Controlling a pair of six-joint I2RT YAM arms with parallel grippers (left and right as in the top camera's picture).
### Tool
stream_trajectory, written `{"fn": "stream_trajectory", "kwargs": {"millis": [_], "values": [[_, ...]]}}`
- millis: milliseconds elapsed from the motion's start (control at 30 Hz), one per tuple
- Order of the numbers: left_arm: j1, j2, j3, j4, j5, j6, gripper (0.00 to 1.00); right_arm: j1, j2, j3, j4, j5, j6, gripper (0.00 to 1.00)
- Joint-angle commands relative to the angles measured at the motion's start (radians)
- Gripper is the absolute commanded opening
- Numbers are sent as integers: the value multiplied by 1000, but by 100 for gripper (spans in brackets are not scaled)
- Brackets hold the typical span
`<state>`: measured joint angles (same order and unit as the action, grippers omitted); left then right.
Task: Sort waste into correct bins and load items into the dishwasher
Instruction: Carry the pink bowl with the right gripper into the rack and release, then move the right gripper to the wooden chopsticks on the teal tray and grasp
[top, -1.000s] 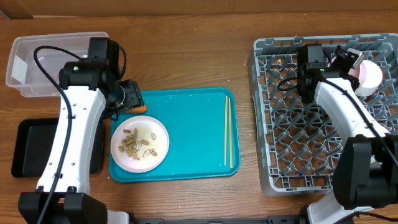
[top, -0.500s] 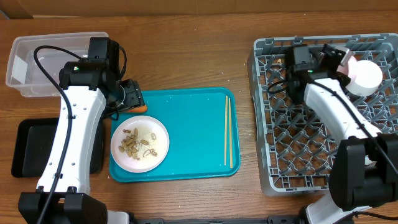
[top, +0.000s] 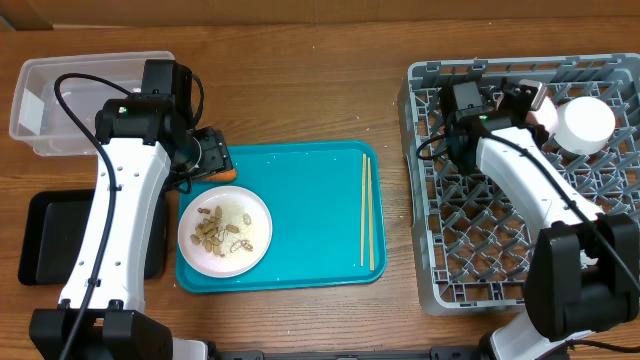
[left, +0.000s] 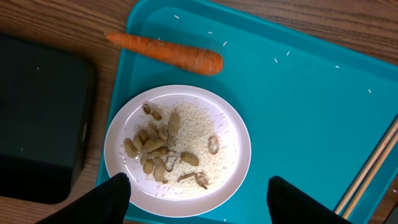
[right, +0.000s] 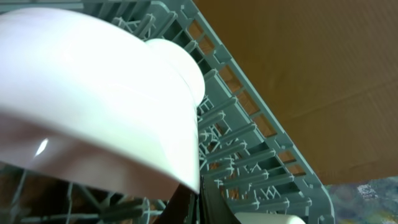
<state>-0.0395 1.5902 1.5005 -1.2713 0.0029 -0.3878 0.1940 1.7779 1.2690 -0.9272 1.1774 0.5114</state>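
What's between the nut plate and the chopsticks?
Just teal tray between plate and chopsticks, bare in the overhead view; the left wrist view shows tiny white specks.

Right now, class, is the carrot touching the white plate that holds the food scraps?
Apart. The left wrist view shows a strip of bare teal tray between the carrot and the near rim of the white plate.

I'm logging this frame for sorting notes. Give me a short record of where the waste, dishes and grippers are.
carrot: lying across the teal tray's edge
plate: on the tray, holding nuts and rice
chopsticks: on the tray's right side
bowl: near the middle of the rack's far side
left gripper: open, above the plate
right gripper: at the bowl, grip unclear
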Motion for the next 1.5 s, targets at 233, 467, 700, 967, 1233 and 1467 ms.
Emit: {"fn": "stream_trajectory", "kwargs": {"millis": [233,467,700,967,1233,1467], "values": [[-6,-8,14,1,-10,12,73,95,16,-11,-131,-167,97,19],[-6,-8,14,1,-10,18,73,138,-72,21,-238,-284,181,64],[-6,-8,14,-2,-10,18,73,138,-241,107,-207,-686,12,68],[-6,-8,14,-3,-10,18,76,163,-322,118,-121,-1381,-212,70],[-7,-8,14,-8,-10,18,80,314,-209,109,-129,-1388,-158,70],[-7,-8,14,-14,-10,18,80,395,-21,109,-118,-1345,-54,65]]}}
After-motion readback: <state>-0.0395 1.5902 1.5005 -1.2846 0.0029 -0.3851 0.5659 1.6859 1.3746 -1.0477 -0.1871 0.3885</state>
